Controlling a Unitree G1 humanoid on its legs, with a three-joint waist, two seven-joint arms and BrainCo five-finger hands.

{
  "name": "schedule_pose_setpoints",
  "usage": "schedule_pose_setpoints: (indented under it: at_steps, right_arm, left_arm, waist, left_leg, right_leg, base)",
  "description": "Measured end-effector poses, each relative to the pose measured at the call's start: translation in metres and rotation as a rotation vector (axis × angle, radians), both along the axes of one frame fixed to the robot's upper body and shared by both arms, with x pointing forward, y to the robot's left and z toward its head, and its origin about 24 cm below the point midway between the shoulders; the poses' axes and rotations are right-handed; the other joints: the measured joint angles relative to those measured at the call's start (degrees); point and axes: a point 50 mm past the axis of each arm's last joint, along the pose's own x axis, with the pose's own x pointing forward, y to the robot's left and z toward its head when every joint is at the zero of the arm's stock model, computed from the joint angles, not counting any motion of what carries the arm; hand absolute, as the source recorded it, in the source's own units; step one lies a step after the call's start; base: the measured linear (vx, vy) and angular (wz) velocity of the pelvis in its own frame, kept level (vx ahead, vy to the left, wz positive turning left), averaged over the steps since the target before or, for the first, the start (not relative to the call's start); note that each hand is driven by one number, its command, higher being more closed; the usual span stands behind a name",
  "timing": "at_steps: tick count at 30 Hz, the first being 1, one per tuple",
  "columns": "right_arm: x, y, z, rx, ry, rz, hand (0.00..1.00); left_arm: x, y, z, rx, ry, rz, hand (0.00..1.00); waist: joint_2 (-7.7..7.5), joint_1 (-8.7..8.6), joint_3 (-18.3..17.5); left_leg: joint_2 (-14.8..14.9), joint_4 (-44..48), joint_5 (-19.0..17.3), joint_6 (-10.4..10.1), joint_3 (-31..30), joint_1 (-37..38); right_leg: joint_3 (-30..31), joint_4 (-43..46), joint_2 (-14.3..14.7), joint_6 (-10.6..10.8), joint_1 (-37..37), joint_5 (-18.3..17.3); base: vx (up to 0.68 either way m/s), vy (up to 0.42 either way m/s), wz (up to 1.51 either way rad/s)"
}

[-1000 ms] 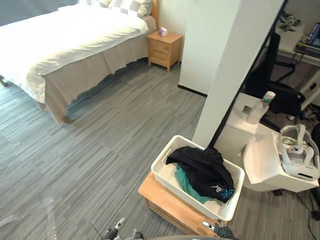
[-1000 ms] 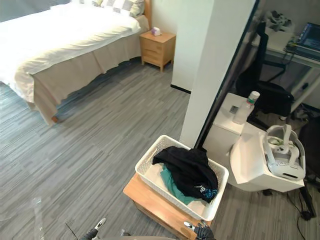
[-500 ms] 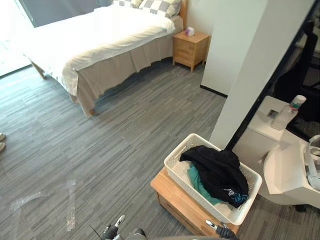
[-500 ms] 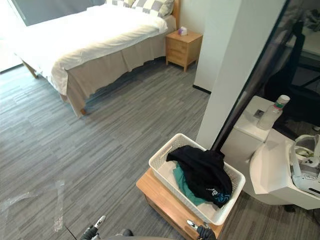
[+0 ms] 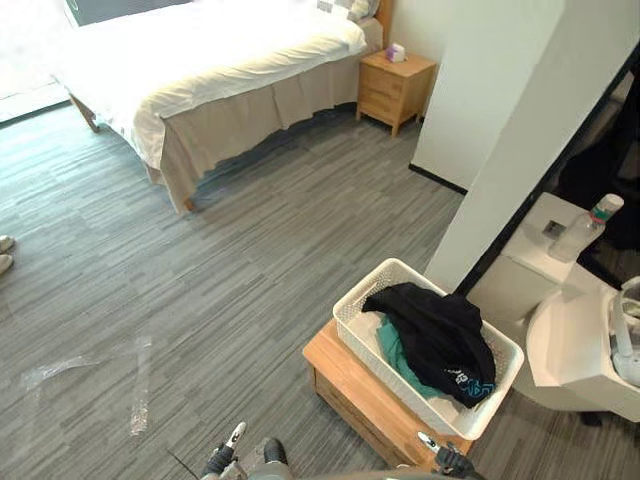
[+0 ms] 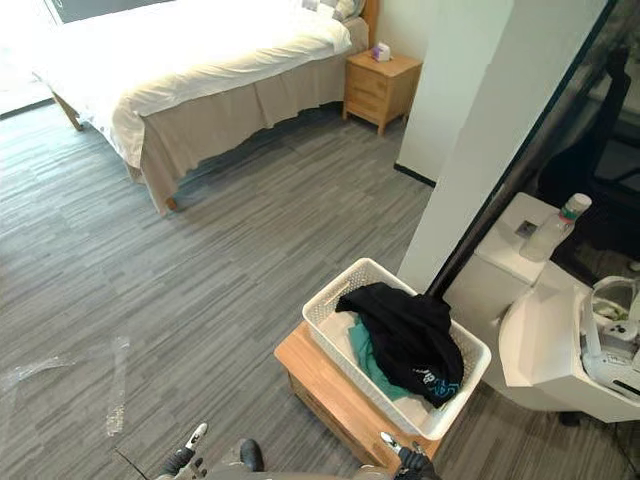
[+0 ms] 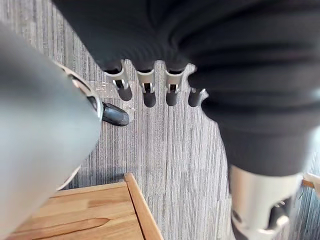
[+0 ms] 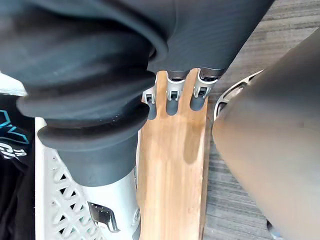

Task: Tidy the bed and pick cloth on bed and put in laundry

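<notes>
The bed (image 5: 200, 50), under a smooth white duvet, stands across the room at the far left. A white laundry basket (image 5: 350, 318) sits on a low wooden table (image 5: 345, 385) at the near right. A black cloth (image 5: 440, 330) lies in it over a teal cloth (image 5: 395, 358). My left hand (image 7: 145, 85) hangs low over the grey floor, fingers relaxed and holding nothing, and shows at the bottom edge of the left eye view (image 5: 230, 458). My right hand (image 8: 172, 95) hangs open above the wooden table beside the basket's wall (image 8: 60, 210).
A wooden nightstand (image 5: 395, 88) stands by the bed's head. A white pillar (image 5: 500, 130) rises behind the basket. To the right are a white unit with a bottle (image 5: 585, 225) and a headset (image 6: 610, 340). Clear plastic (image 5: 135, 400) lies on the floor, shoes (image 5: 5, 255) at the left edge.
The camera has swung, so the whole scene has shifted in the picture. Basket, cloths and bed have not moved. Both hands stay low at my sides.
</notes>
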Motion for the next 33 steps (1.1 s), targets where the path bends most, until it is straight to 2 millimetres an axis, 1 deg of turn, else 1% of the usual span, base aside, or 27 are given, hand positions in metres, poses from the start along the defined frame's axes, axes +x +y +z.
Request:
schedule_pose_setpoints:
  at_steps: [1,2,3,4,5,6,7,8,9,10,15,16,17,19,20,22,23,24,25,26,27,28,29,30,31,32,33]
  right_arm:
    - [-0.001,0.000,0.000,0.004,0.005,0.000,0.00]
    - [-0.002,0.000,-0.001,0.010,0.015,0.002,0.00]
    - [-0.003,0.001,-0.002,0.020,0.026,0.004,0.00]
    - [-0.004,0.002,-0.002,0.023,0.029,0.005,0.00]
    - [-0.001,-0.002,-0.001,0.017,0.023,0.008,0.00]
    - [-0.001,-0.005,-0.001,0.014,0.027,0.010,0.00]
    - [-0.001,-0.008,-0.001,0.009,0.031,0.012,0.00]
    - [-0.004,-0.013,-0.001,0.004,0.044,0.016,0.00]
    - [-0.005,-0.015,-0.001,0.007,0.050,0.018,0.00]
    - [-0.006,-0.015,-0.001,0.008,0.053,0.019,0.00]
    - [-0.007,-0.013,-0.002,0.014,0.056,0.028,0.00]
    - [-0.007,-0.012,-0.002,0.018,0.058,0.030,0.00]
    - [-0.006,-0.010,-0.002,0.019,0.058,0.042,0.00]
    - [-0.003,-0.006,-0.002,0.020,0.056,0.079,0.00]
    - [-0.003,-0.005,-0.002,0.018,0.056,0.088,0.00]
    - [0.000,-0.003,-0.002,0.014,0.056,0.113,0.00]
    - [0.002,-0.002,-0.002,0.017,0.054,0.123,0.00]
    - [0.001,-0.002,-0.002,0.023,0.055,0.129,0.00]
    - [-0.004,-0.003,-0.004,0.032,0.075,0.125,0.00]
    - [-0.007,-0.001,-0.005,0.045,0.092,0.129,0.00]
    - [-0.010,-0.005,-0.005,0.041,0.094,0.129,0.00]
    - [-0.013,-0.010,-0.005,0.029,0.102,0.127,0.00]
    - [-0.016,-0.020,-0.004,0.009,0.117,0.129,0.00]
    - [-0.017,-0.022,-0.004,0.006,0.123,0.133,0.00]
    - [-0.015,-0.020,-0.004,0.012,0.120,0.140,0.00]
    - [-0.011,-0.013,-0.005,0.029,0.110,0.159,0.00]
    - [-0.008,-0.014,-0.004,0.031,0.109,0.163,0.00]
  left_arm:
    - [-0.001,0.000,0.000,-0.001,0.008,0.002,0.00]
    - [-0.001,0.000,-0.001,-0.003,0.014,0.002,0.00]
    - [0.000,-0.001,-0.001,-0.004,0.017,0.000,0.00]
    - [-0.001,-0.001,-0.001,-0.004,0.019,0.000,0.00]
    - [-0.002,-0.004,-0.002,-0.015,0.033,-0.013,0.00]
    - [-0.008,-0.008,-0.004,-0.029,0.062,-0.028,0.00]
    - [-0.009,-0.009,-0.005,-0.034,0.068,-0.029,0.00]
    - [-0.010,-0.013,-0.006,-0.044,0.074,-0.036,0.00]
    - [-0.010,-0.015,-0.006,-0.046,0.077,-0.046,0.00]
    - [-0.011,-0.016,-0.006,-0.050,0.079,-0.048,0.00]
    - [-0.011,-0.016,-0.006,-0.056,0.073,-0.053,0.00]
    - [-0.011,-0.015,-0.006,-0.052,0.067,-0.065,0.00]
    - [-0.010,-0.014,-0.005,-0.044,0.063,-0.075,0.00]
    - [-0.009,-0.013,-0.004,-0.036,0.056,-0.079,0.00]
    - [-0.009,-0.012,-0.004,-0.034,0.055,-0.081,0.00]
    - [-0.007,-0.009,-0.003,-0.019,0.053,-0.100,0.00]
    - [-0.001,-0.003,-0.001,0.004,0.048,-0.136,0.00]
    - [0.003,-0.002,0.000,0.009,0.042,-0.147,0.00]
    - [0.008,-0.005,0.000,-0.002,0.034,-0.156,0.00]
    - [0.008,-0.001,0.000,0.005,0.044,-0.168,0.00]
    - [0.008,-0.004,0.000,0.002,0.051,-0.205,0.00]
    - [0.009,-0.006,0.000,-0.003,0.045,-0.236,0.00]
    - [0.009,-0.014,-0.001,-0.028,0.033,-0.259,0.00]
    - [0.009,-0.014,-0.001,-0.026,0.030,-0.272,0.00]
    - [0.009,-0.014,-0.001,-0.026,0.029,-0.279,0.00]
    - [0.008,-0.011,-0.001,-0.025,0.029,-0.301,0.00]
    - [0.005,-0.011,-0.002,-0.029,0.041,-0.305,0.00]
  waist:
    - [0.00,0.17,0.0]
    - [0.08,0.69,-0.1]
    - [-0.07,1.19,-0.2]
    - [-0.09,1.33,-0.3]
    - [0.37,1.32,-0.5]
    - [1.46,0.91,-0.7]
    - [1.97,0.80,-0.8]
    - [2.18,0.84,-0.9]
    - [2.77,0.89,-1.3]
    - [2.87,0.90,-1.4]
    - [2.60,1.03,-1.7]
    - [2.20,1.01,-1.8]
    - [1.96,0.96,-2.0]
    - [1.49,1.03,-2.1]
    - [1.60,1.03,-2.3]
    - [1.09,0.63,-2.5]
    - [0.20,-0.87,-2.7]
    - [0.05,-1.36,-2.6]
    - [0.46,-2.03,-2.7]
    - [-0.51,-2.16,-2.9]
    - [-0.77,-3.00,-2.6]
    - [-0.01,-3.27,-2.6]
    - [1.77,-3.04,-2.4]
    - [3.15,-2.67,-2.3]
    - [2.82,-2.59,-1.9]
    - [2.33,-2.53,-1.2]
    - [2.21,-2.00,-1.2]
  left_leg:
    - [0.0,0.0,0.0,0.0,0.1,-0.1]
    - [0.0,0.0,0.0,0.0,0.5,-0.4]
    - [-0.2,0.0,0.0,0.0,1.4,-0.6]
    - [-0.4,0.0,0.0,0.0,1.8,-1.1]
    - [0.0,0.0,0.1,-0.1,2.5,-1.6]
    - [0.4,0.0,0.1,-0.1,2.7,-1.8]
    - [0.4,0.0,0.1,-0.1,2.7,-1.8]
    - [0.4,0.0,0.1,0.0,2.9,-1.7]
    - [0.3,0.0,0.1,-0.1,2.9,-1.2]
    - [0.3,0.0,0.1,-0.1,2.9,-1.0]
    - [-0.2,0.1,0.5,-0.2,3.0,-0.7]
    - [-0.5,0.4,0.5,-0.1,3.0,-0.5]
    - [-0.9,0.5,1.0,0.4,2.8,-0.4]
    - [-1.5,0.5,1.4,0.6,2.7,-0.5]
    - [-1.7,0.5,1.5,0.8,2.6,-0.7]
    - [-2.3,0.5,2.8,2.6,2.8,-2.2]
    - [-3.4,0.3,5.5,6.0,4.0,-4.8]
    - [-3.8,0.3,6.1,7.4,5.2,-5.9]
    - [-4.2,0.4,-0.2,12.5,13.1,-6.5]
    - [-4.3,0.1,-3.6,11.2,19.0,-5.7]
    - [-4.5,0.4,-3.7,11.1,22.9,-4.4]
    - [-4.4,0.4,-2.2,10.2,22.9,-4.2]
    - [-3.9,0.4,1.6,9.0,21.2,-3.5]
    - [-4.2,0.0,1.4,9.3,18.7,-3.3]
    - [-4.6,0.0,1.4,9.3,17.8,-3.3]
    - [-5.6,0.0,1.1,8.9,15.7,-3.2]
    - [-6.1,0.0,1.1,8.9,14.9,-3.3]
  right_leg:
    - [0.0,-1.3,0.1,0.0,0.3,0.0]
    - [0.6,-5.2,0.5,0.3,1.3,-0.2]
    - [1.9,-9.8,0.7,1.2,2.4,-0.7]
    - [2.6,-11.8,0.7,2.4,2.6,-1.0]
    - [3.2,-14.6,1.3,4.6,2.7,0.6]
    - [3.7,-15.9,1.7,4.6,2.8,1.4]
    - [3.9,-16.3,1.9,4.5,2.8,1.6]
    - [4.2,-16.6,1.9,4.6,2.9,1.7]
    - [4.4,-16.9,1.8,4.6,3.3,1.8]
    - [4.4,-16.9,1.7,4.6,3.5,1.7]
    - [3.9,-17.5,1.2,5.2,4.3,1.5]
    - [3.2,-17.3,0.7,5.9,4.6,1.3]
    - [2.5,-17.3,0.3,6.1,5.0,1.2]
    - [1.0,-17.3,-0.4,6.2,5.4,1.2]
    - [0.2,-17.3,-0.5,6.2,5.4,1.2]
    - [-3.4,-17.2,-0.9,6.2,5.5,1.2]
    - [-7.9,-17.1,-1.2,6.0,6.1,1.3]
    - [-10.1,-17.0,-1.3,5.8,6.4,1.4]
    - [-14.3,-17.3,-1.3,5.9,7.1,1.4]
    - [-16.7,-17.5,-1.7,6.2,8.7,1.1]
    - [-20.0,-16.2,-2.3,6.0,9.8,1.2]
    - [-21.0,-14.9,-2.3,5.7,10.4,1.0]
    - [-21.0,-10.9,-2.5,4.2,10.6,0.1]
    - [-19.1,-11.3,-1.8,2.7,10.6,-2.9]
    - [-18.6,-13.0,-1.1,2.5,10.4,-3.0]
    - [-18.1,-14.1,-0.5,2.1,10.9,-3.4]
    - [-17.8,-14.2,-0.6,2.3,11.3,-3.6]
  base:
    - [-0.05,-0.009,-0.13]
    - [-0.04,-0.010,-0.28]
    - [-0.04,-0.016,-0.35]
    - [-0.05,-0.021,-0.41]
    - [-0.08,-0.016,-0.32]
    - [-0.08,-0.004,-0.27]
    - [-0.04,0.005,-0.17]
    - [0.01,0.008,-0.12]
    - [0.02,0.005,-0.10]
    - [0.04,0.003,-0.07]
    - [0.07,-0.015,0.01]
    - [0.11,-0.019,0.16]
    - [0.10,-0.019,0.16]
    - [0.11,-0.024,0.15]
    - [0.10,-0.030,0.28]
    - [0.04,-0.027,0.68]
    - [-0.01,-0.019,1.19]
    - [-0.05,0.059,1.63]
    - [-0.05,0.099,1.36]
    - [-0.01,0.122,1.83]
    - [0.04,0.077,1.60]
    - [0.05,0.062,1.66]
    - [0.00,0.029,1.24]
    - [-0.01,0.001,1.08]
    - [-0.09,-0.033,1.06]
    - [-0.10,-0.015,0.84]
    - [-0.12,-0.007,0.68]
